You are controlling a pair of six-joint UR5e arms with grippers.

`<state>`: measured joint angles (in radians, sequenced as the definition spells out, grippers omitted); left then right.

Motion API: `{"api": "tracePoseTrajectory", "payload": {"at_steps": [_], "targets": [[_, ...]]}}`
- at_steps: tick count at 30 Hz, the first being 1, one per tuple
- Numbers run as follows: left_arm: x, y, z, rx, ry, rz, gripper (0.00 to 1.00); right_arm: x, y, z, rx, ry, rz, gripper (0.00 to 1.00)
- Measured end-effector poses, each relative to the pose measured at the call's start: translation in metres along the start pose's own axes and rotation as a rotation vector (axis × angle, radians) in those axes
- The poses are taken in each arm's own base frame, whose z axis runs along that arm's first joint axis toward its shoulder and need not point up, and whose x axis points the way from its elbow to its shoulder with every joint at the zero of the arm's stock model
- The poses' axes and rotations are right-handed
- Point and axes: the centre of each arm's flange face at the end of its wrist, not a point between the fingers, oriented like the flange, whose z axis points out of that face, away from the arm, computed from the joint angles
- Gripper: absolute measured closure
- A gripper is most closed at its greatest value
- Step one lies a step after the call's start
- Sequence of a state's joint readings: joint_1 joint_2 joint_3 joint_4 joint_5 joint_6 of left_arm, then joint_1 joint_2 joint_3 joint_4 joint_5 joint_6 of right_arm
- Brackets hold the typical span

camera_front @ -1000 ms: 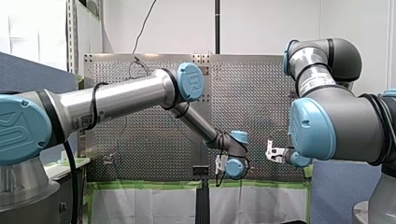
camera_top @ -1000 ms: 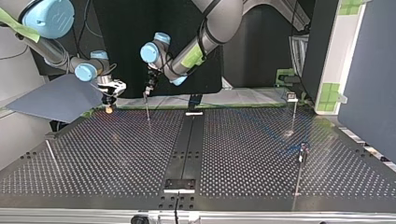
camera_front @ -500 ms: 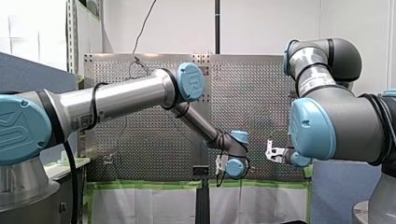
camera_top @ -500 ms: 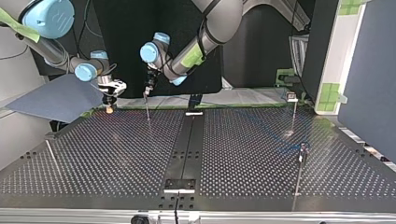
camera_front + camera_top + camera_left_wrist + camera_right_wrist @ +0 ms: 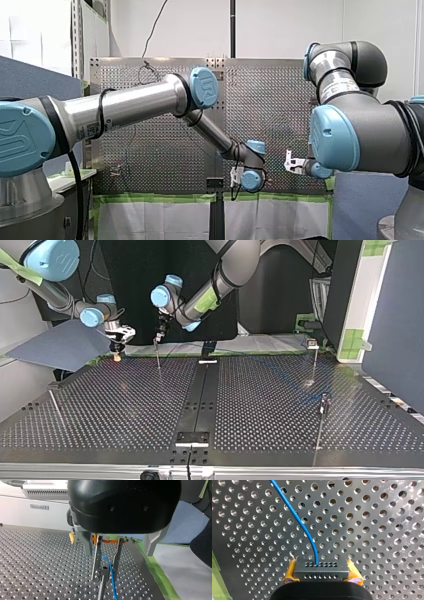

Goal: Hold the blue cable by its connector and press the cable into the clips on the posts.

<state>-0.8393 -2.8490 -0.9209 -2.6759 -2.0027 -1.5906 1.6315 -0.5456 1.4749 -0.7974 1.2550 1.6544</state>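
**Right wrist view.** Nearest the camera, my right hand [image 5: 321,576] is closed on the connector [image 5: 321,568]. The connector is a dark grey rectangular block with two rows of small holes. The yellow pads [image 5: 290,572] clamp it at its two ends. The blue cable [image 5: 305,530] (one thin, smooth strand) leaves the middle of the upper hole row. It curves away over the perforated bench [image 5: 374,530], clear of both pads.

**Left wrist view.** My left hand [image 5: 105,577] has its grey fingers [image 5: 97,557] wide apart, straddling the clip [image 5: 105,570] on top of a post [image 5: 101,591]. The fingers grip nothing. The cable runs down between them, at the clip. Whether it is seated in the clip cannot be told. Beyond the fingers, the right hand hangs just above the bench, near the green tape [image 5: 155,570] at the bench edge.

**Top view.** Both hands work at the far edge of the bench. The right hand is at the view's left and the left hand is just beside it, over the post. Two further posts [image 5: 315,360] stand well apart from the hands at the view's right.
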Motion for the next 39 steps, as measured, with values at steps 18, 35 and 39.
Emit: {"api": "tracePoseTrajectory", "payload": {"at_steps": [18,35,39], "targets": [[-0.02,-0.001,-0.014,-0.016,0.011,0.017,0.0,0.002,0.001,0.002,0.001,0.004,-0.002,1.0],[-0.072,0.034,-0.037,-0.108,0.015,-0.027,0.0,0.004,0.001,0.003,0.003,0.008,-0.002,1.0],[-0.082,0.043,-0.049,-0.137,0.046,-0.016,0.0,0.004,0.001,0.003,0.003,0.007,-0.002,1.0]]}}
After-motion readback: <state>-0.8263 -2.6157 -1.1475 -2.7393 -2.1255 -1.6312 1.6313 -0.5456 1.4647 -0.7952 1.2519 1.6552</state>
